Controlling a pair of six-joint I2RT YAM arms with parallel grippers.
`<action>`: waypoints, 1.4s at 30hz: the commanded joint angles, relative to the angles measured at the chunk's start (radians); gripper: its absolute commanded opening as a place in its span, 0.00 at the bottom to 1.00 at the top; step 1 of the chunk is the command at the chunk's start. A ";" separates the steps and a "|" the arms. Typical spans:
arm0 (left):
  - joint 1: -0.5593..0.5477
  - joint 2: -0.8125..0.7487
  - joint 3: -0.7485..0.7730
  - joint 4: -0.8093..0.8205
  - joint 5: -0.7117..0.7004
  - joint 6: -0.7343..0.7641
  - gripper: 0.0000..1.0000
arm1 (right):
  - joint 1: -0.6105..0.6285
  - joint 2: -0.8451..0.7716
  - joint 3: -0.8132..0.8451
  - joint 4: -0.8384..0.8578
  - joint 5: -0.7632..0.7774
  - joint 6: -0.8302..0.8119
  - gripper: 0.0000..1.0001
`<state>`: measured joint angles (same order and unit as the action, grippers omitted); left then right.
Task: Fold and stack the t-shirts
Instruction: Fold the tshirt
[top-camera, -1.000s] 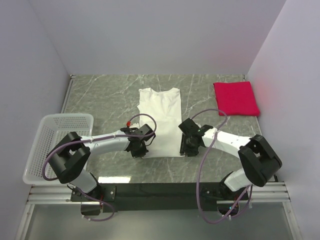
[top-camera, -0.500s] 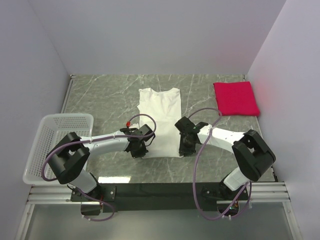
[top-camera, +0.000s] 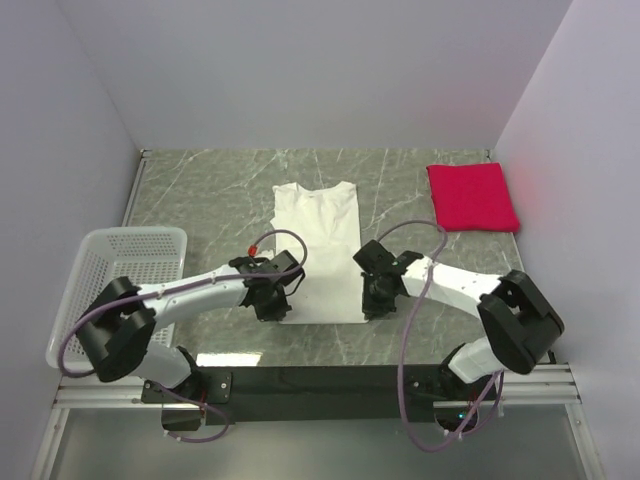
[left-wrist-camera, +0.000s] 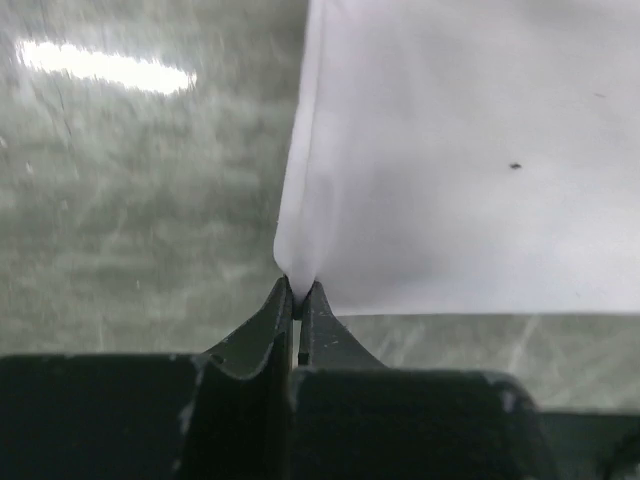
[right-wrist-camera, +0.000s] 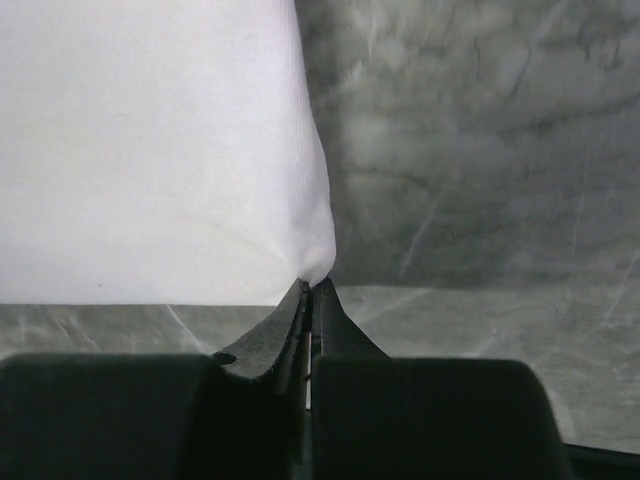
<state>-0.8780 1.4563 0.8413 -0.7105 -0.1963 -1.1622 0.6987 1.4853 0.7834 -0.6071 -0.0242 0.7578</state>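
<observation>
A white t-shirt (top-camera: 317, 250) lies flat mid-table, its sides folded in to a narrow strip, collar at the far end. My left gripper (top-camera: 273, 305) is shut on its near left hem corner; the left wrist view shows the white cloth (left-wrist-camera: 460, 150) pinched between that gripper's tips (left-wrist-camera: 297, 292). My right gripper (top-camera: 372, 303) is shut on the near right hem corner, with the cloth (right-wrist-camera: 150, 150) nipped between its tips (right-wrist-camera: 311, 286). A red t-shirt (top-camera: 472, 196), folded square, rests at the far right of the table.
A white mesh basket (top-camera: 112, 285) hangs over the table's left edge, beside the left arm. The grey marble tabletop (top-camera: 200, 195) is walled on three sides. A black rail (top-camera: 320, 380) runs along the near edge.
The right gripper has closed onto the near right hem corner. The shirt's near edge has shifted a little toward the arms, and the left arm has drawn back with it.
</observation>
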 joint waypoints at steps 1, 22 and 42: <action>-0.027 -0.103 -0.011 -0.155 0.053 0.042 0.01 | 0.024 -0.123 -0.052 -0.137 0.027 -0.048 0.00; -0.297 -0.559 0.025 -0.394 0.250 -0.152 0.01 | 0.127 -0.628 0.082 -0.695 -0.114 -0.026 0.00; 0.008 -0.531 0.093 -0.313 0.123 -0.035 0.01 | 0.038 -0.289 0.476 -0.686 -0.029 -0.230 0.00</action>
<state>-0.9073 0.9081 0.9535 -1.0351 -0.0608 -1.2736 0.7773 1.1770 1.2076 -1.2510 -0.1135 0.6064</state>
